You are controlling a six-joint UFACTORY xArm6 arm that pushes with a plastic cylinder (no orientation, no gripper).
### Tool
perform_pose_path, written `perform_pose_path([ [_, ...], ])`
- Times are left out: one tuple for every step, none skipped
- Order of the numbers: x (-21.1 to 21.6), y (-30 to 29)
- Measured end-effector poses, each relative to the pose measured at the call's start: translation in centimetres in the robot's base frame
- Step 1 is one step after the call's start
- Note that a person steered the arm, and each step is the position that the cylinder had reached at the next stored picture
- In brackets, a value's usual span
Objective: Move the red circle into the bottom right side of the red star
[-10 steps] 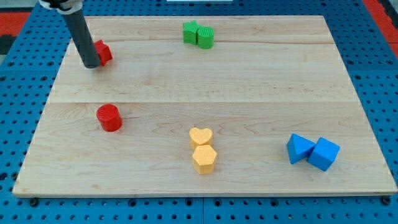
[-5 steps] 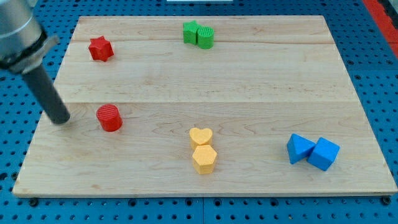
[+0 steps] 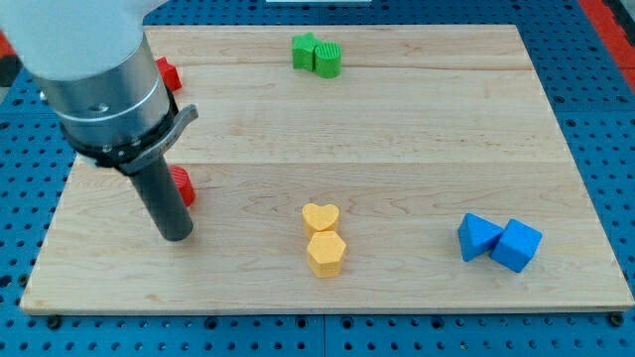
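The red circle (image 3: 183, 185) lies on the left half of the wooden board (image 3: 397, 129), partly hidden behind my rod. My tip (image 3: 177, 236) rests on the board just below the red circle, close to it or touching it. The red star (image 3: 169, 73) sits near the view's top left, partly covered by the arm's grey body; its right half shows.
A green star (image 3: 304, 50) and a green cylinder (image 3: 328, 59) touch at the view's top centre. A yellow heart (image 3: 319, 217) sits above a yellow hexagon (image 3: 325, 254) at bottom centre. Two blue blocks (image 3: 479, 236) (image 3: 517, 245) touch at bottom right.
My tip has moved from beside the red star down the left edge, then right to just below the red circle. The arm now covers part of both red blocks. No block has visibly moved.
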State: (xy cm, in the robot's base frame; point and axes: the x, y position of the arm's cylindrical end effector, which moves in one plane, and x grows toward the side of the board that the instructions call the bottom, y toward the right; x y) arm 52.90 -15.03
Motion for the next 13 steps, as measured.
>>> perform_pose_path([
  [-3.0, 0.0],
  [-5.7, 0.0],
  [-8.7, 0.0],
  [-11.5, 0.0],
  [-11.8, 0.1],
  [-8.2, 1.4],
  [-5.9, -1.1],
  [-7.1, -5.6],
  [-7.5, -6.4],
  [-9.6, -6.5],
  [-9.3, -6.5],
  [-6.9, -5.4],
  [-6.9, -5.3],
])
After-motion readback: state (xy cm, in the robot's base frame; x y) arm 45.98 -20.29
